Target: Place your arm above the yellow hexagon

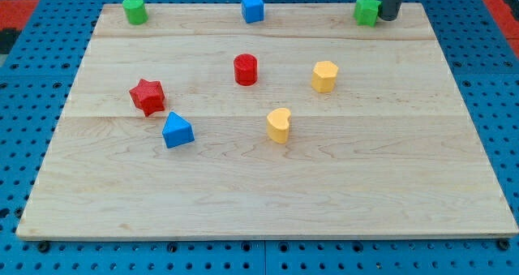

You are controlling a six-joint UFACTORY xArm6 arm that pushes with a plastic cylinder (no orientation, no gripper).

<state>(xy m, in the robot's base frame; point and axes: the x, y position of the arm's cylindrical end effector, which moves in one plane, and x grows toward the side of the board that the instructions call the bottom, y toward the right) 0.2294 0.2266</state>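
- Up at the board's far right corner sits my tip (389, 18): a bare rod with no jaws to open or close, holding nothing, touching or just beside the right side of the green star (367, 10).
- Nearest me, the blue triangle (177, 131) and yellow heart (279, 125) lie left and right of the board (268, 202) centre.
- Next, the red star (147, 96) sits at 10 o'clock from the triangle.
- Yellow hexagon (324, 75): at 1 o'clock from the heart, well apart from my tip, which lies at 1 o'clock from it.
- Red cylinder (246, 69) stands left of the hexagon.
- Along the far edge: green cylinder (135, 10) left, blue cube (253, 7) middle.
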